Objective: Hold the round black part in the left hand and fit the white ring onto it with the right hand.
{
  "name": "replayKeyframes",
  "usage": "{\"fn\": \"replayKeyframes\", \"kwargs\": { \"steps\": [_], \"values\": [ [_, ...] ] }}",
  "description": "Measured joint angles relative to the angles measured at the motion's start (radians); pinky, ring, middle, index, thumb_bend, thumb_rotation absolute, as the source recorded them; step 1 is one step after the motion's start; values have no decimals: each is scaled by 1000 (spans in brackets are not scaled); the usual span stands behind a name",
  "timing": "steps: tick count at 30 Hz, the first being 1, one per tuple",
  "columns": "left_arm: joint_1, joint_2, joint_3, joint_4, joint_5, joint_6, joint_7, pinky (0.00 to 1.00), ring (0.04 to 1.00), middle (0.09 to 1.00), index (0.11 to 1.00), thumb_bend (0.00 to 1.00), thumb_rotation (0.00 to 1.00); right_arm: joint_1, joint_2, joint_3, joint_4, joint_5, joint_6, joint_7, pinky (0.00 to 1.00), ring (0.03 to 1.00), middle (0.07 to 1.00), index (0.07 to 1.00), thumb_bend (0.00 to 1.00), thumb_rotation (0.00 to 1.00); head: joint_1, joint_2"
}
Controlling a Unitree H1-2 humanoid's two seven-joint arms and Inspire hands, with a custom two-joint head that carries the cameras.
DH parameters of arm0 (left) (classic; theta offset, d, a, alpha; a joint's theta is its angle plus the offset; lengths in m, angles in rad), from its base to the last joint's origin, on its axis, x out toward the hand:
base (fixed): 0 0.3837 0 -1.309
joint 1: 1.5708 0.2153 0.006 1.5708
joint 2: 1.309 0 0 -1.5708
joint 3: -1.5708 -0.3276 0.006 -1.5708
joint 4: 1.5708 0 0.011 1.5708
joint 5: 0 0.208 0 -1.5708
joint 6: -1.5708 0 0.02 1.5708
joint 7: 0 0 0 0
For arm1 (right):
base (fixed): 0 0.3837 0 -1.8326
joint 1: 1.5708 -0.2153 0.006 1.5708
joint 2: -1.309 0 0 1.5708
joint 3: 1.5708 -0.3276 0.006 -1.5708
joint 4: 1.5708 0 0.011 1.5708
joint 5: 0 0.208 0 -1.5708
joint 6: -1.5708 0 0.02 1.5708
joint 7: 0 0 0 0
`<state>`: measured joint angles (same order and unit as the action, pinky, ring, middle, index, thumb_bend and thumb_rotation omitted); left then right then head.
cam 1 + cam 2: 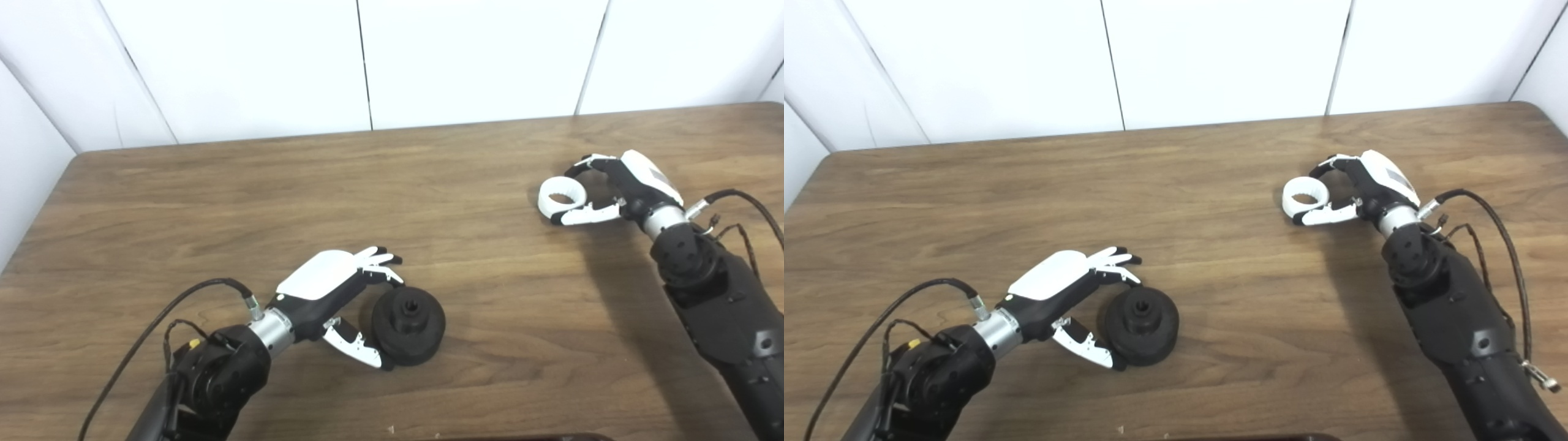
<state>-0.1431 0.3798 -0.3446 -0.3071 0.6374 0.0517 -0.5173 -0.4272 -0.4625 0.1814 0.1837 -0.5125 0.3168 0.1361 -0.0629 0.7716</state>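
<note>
Black part [408,326] bore-up beside left hand [334,294] fingers

You see the round black part [408,326] flat on the wood near-left, and the white ring [561,197] held in the right hand, far right.

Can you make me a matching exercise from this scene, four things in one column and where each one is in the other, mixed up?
1. black part
2. white ring
3. left hand
4. right hand

A. far right of the table, fingers curled round the ring
B. near front, on the wood, beside a thumb
C. between a thumb and fingers
D. fingers spread at the black part's left side

Pairs: 1-B, 2-C, 3-D, 4-A
</note>
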Motion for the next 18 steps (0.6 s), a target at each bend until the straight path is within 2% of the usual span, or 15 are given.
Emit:
{"fn": "replayKeyframes", "kwargs": {
  "steps": [18],
  "values": [
    [-4, -1, -1, -2, -6, 14, -5, 852, 992, 945, 679, 834, 341, -8, 8, -2, 27, -4, -23, -13, 887, 956, 888, 672, 850, 265, -2, 0]
  ]
}}
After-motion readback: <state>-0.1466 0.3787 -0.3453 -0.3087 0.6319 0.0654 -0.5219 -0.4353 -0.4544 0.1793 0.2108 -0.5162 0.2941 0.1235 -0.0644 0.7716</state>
